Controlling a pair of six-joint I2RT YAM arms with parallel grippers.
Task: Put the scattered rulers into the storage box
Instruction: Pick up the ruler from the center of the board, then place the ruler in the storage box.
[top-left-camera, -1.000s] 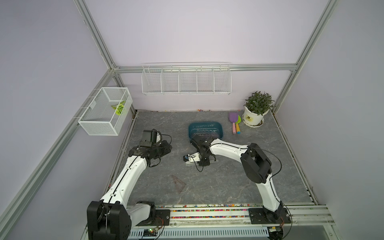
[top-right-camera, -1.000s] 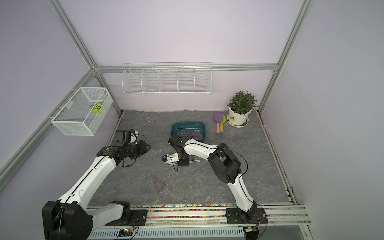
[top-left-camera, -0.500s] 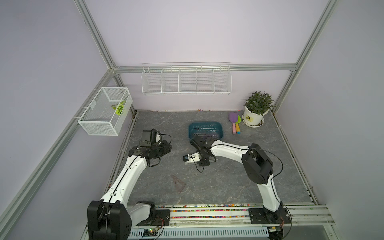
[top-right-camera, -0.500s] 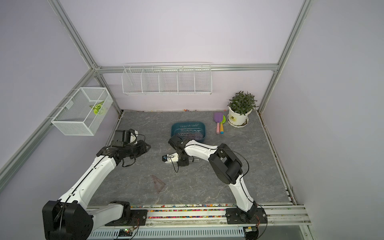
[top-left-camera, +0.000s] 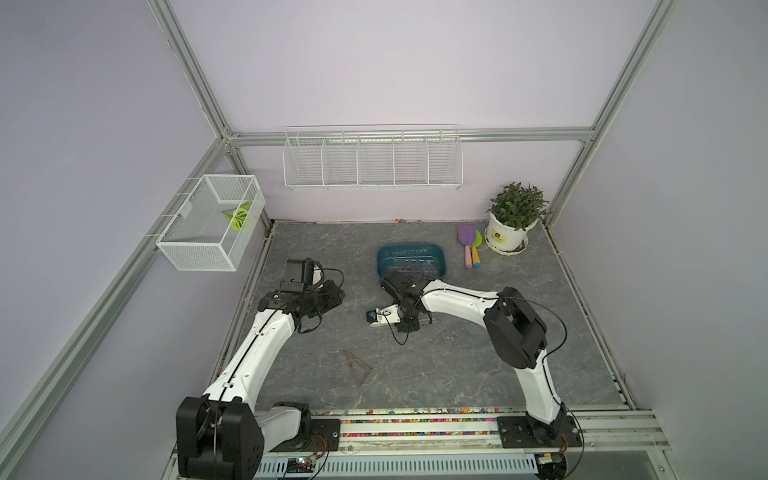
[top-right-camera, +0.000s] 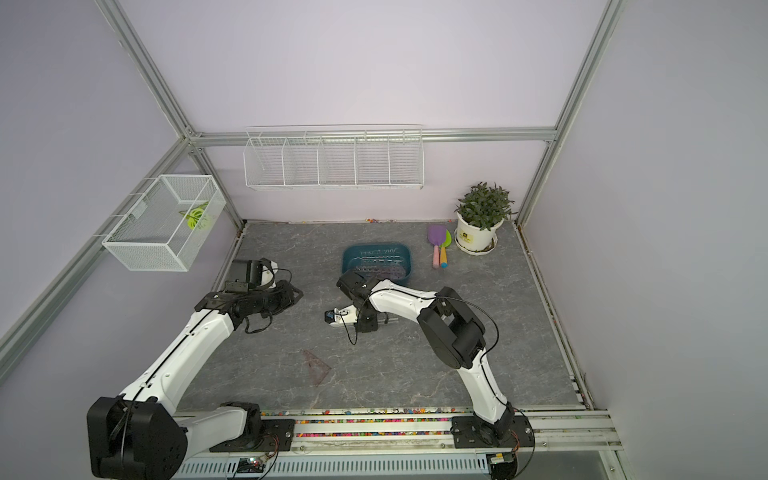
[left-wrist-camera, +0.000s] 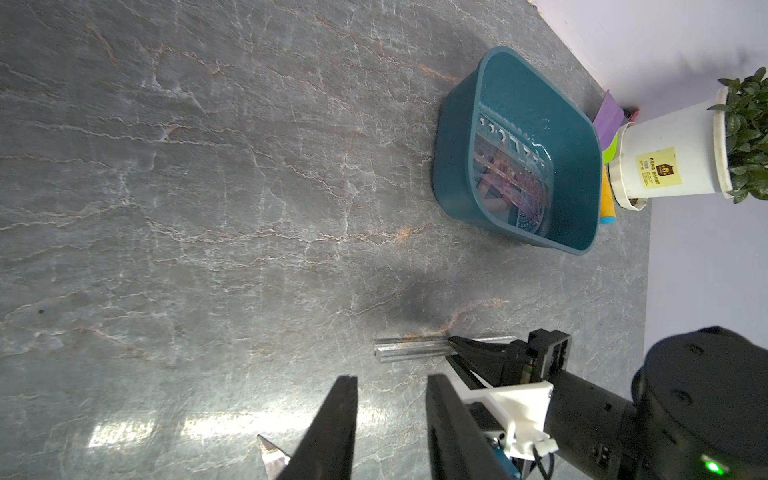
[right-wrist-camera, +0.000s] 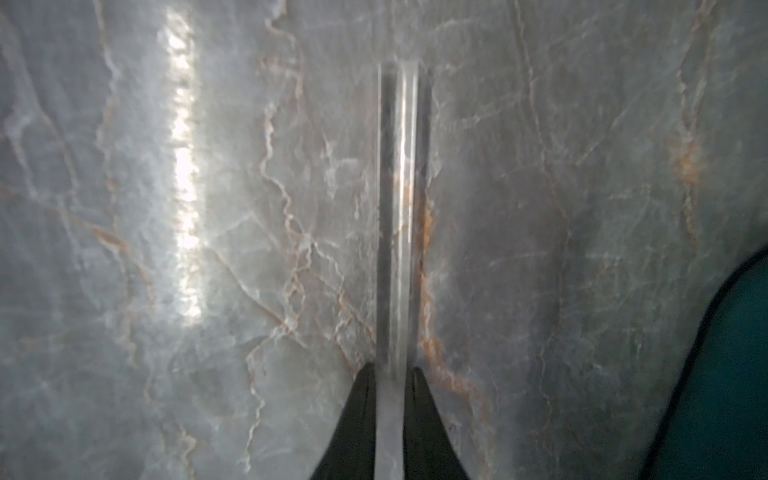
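My right gripper (right-wrist-camera: 392, 370) is shut on the middle of a clear straight ruler (right-wrist-camera: 397, 208). The ruler stands on its long edge low at the table, in front of the storage box (top-left-camera: 380, 266). In both top views this gripper (top-left-camera: 404, 325) points down at the ruler (top-left-camera: 426, 321). The teal storage box (left-wrist-camera: 457, 166) holds several see-through rulers. A brown triangle ruler (top-left-camera: 356, 369) lies flat nearer the front. My left gripper (left-wrist-camera: 390, 380) hovers open and empty to the left of the clear ruler (left-wrist-camera: 409, 349).
A potted plant (top-left-camera: 505, 239) stands at the back right with purple and green toy shovels (top-left-camera: 467, 245) beside it. A white wire basket (top-left-camera: 212, 226) hangs on the left wall. A long wire rack (top-left-camera: 372, 160) hangs on the back wall.
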